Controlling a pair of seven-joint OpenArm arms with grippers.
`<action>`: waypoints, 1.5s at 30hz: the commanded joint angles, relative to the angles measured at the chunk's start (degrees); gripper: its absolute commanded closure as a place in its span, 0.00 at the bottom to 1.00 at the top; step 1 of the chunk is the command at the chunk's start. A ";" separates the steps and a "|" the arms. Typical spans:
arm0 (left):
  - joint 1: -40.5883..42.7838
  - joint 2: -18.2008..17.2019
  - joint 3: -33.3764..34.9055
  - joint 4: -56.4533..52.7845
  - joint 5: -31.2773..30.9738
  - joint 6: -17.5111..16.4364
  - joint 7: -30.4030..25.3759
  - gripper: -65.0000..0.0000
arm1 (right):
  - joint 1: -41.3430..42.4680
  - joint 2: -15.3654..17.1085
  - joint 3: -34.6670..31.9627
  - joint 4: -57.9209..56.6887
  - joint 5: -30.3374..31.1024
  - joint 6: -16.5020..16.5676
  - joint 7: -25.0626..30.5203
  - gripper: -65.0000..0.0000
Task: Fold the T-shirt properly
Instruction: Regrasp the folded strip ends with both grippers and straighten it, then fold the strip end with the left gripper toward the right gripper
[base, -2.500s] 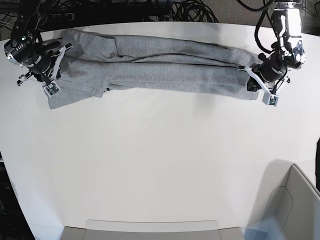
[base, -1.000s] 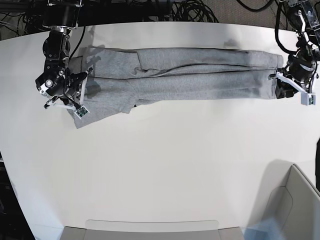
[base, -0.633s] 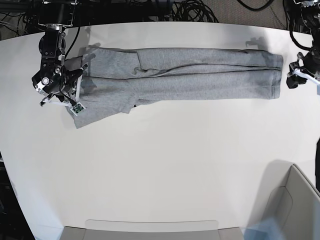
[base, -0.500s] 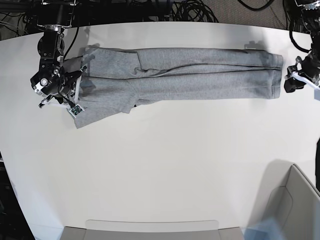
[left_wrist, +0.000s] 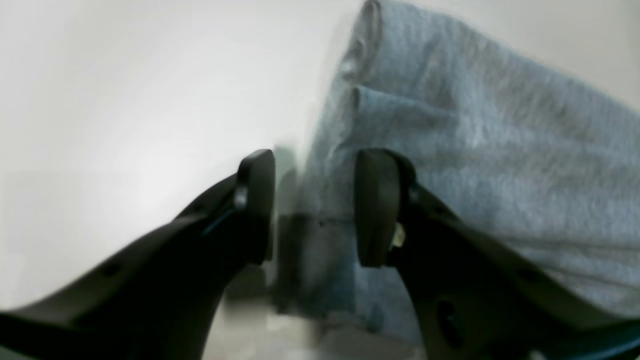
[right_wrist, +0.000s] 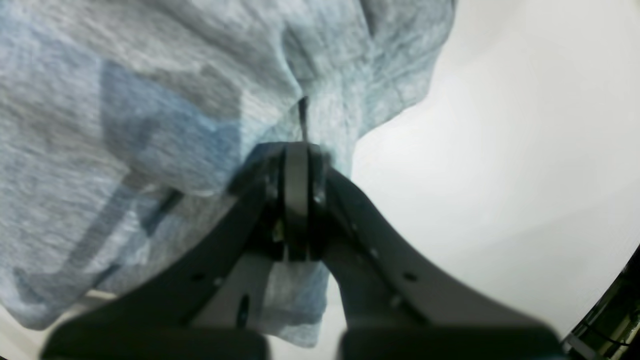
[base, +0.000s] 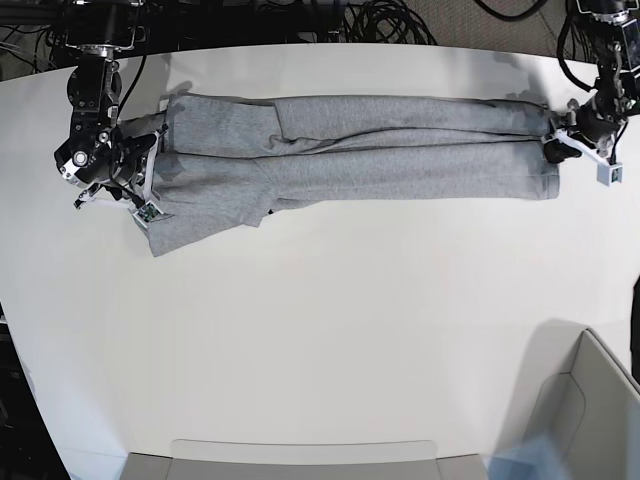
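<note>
Base view: the T-shirt (base: 350, 160) lies along the upper edge of the white desk (base: 330, 340), its long axis running left to right, sleeve end at upper left. My left claw (base: 560, 148), fingers partly open, has just swung back onto the upper-right end after letting go. My right claw (base: 140, 180) stays clamped on cloth at upper left. I reckon a fresh pinch comes next.

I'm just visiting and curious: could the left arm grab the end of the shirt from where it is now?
Probably yes. The left end effector is open, right at the T-shirt end, with a folded edge of cloth between its fingers. Nothing else lies around it on the table.
</note>
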 joint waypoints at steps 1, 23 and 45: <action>-0.13 -0.98 0.79 0.61 -0.30 -0.07 0.84 0.61 | 0.78 0.64 0.17 0.97 0.20 0.89 0.35 1.00; -0.40 0.96 -3.61 -5.28 2.86 -0.07 -3.29 1.00 | 0.78 1.26 0.17 1.15 0.20 0.89 0.35 1.00; 0.31 8.17 -12.14 29.27 3.04 0.37 15.17 1.00 | -3.53 0.64 3.51 12.57 14.01 0.89 0.09 1.00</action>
